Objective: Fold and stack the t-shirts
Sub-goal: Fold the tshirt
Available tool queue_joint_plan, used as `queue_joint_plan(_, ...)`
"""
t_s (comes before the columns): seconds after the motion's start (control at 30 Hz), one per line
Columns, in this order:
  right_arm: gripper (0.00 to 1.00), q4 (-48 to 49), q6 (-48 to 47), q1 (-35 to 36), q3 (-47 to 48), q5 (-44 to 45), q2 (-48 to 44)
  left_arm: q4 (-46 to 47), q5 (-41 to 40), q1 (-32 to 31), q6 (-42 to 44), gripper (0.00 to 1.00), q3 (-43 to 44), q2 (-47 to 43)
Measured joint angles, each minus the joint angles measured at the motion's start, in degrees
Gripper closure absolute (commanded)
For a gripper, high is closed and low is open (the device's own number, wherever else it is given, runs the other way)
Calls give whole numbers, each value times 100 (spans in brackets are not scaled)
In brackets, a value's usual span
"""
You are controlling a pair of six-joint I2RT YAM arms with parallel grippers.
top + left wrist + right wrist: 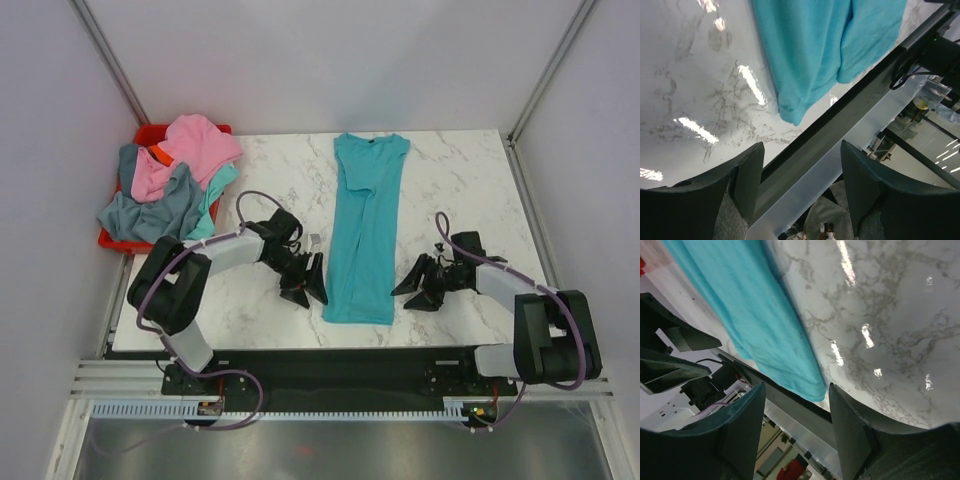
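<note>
- Left arm (215, 250): reaches from the near-left corner of the surface (270, 170), forearm low and angled right.
- Left hand (303, 293): tips point down, close over the surface by its near edge; fingers (747, 170) parted wide.
- Right arm (500, 280): folded at the near-right corner, forearm running left.
- Right hand (415, 288): low, tips down-left, jaws apart.
- The hands face each other, well apart.

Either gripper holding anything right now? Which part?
Nothing held: left gripper and right gripper both open, empty, either side of the teal t-shirt.

red bin (148, 134) far left, marble table (270, 180)
</note>
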Motion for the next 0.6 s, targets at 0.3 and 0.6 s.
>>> queue_joint_plan(0.3,41,28,44,168,-39,195,494,463,197,2,-299,33,160,527)
queue_joint_plan(0.6,45,111,94,433,-39,138,603,575,302,-9,-415,38,157,640)
